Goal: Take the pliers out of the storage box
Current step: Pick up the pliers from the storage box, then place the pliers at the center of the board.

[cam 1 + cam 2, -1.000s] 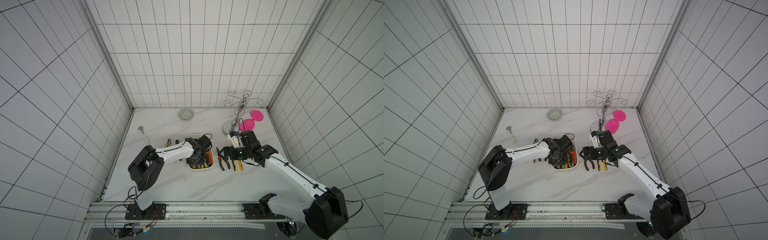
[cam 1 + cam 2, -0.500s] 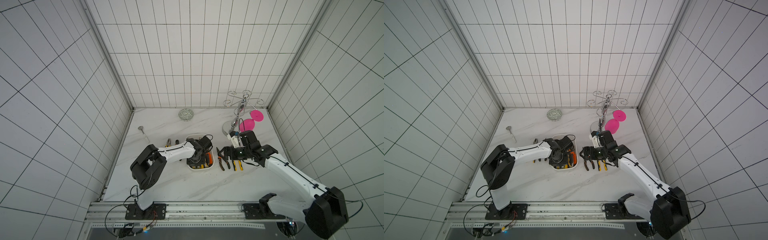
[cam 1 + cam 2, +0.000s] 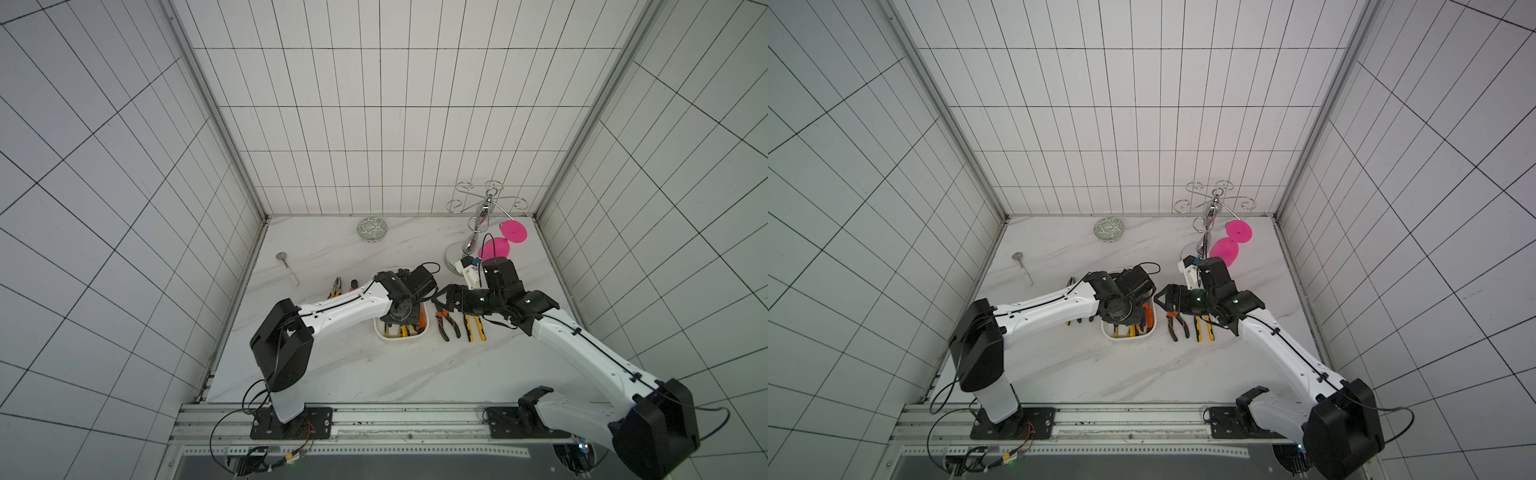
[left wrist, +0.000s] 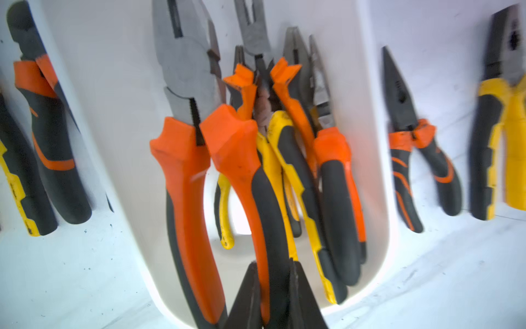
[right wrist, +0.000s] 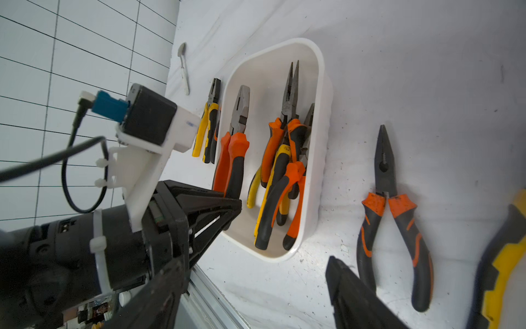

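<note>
The left gripper (image 4: 272, 273) pinches one rubbery orange-and-black handle of blunt steel pliers (image 4: 182, 159) inside the smooth, round-cornered white plastic storage box (image 4: 119, 99); the right gripper (image 5: 256, 267) gapes wide.

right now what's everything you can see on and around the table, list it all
storage box: one, white, mid table between the arms
pliers in the box: at least four, orange-black and yellow-black, overlapping
pliers on the left arm's side: two, yellow-black and orange-black, beside the box
pliers on the right arm's side: two, orange-black and yellow-black, beside the box
spoon: one, silver, far left
bowl: one, green-patterned, at the back
rack: one, chrome, back right
pink glass: one or two, cannot tell, at the rack
left gripper: black, in the box, shut on the blunt pliers
right gripper: black, open, beside the box
</note>
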You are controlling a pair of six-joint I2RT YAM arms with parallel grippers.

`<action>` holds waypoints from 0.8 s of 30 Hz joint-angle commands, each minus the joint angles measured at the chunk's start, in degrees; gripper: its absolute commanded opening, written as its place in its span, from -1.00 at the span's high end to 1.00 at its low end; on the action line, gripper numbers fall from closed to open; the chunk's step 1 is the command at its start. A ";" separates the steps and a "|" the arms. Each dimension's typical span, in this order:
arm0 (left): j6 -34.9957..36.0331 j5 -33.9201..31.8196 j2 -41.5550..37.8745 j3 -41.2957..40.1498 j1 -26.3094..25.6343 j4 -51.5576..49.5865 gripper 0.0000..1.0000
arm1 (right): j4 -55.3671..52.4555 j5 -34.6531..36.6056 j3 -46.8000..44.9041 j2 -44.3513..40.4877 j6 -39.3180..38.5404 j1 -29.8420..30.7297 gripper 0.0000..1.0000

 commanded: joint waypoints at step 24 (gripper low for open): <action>10.22 2.29 -6.11 6.07 -6.75 11.74 1.00 | 9.21 -6.34 2.04 2.37 8.68 -2.60 0.11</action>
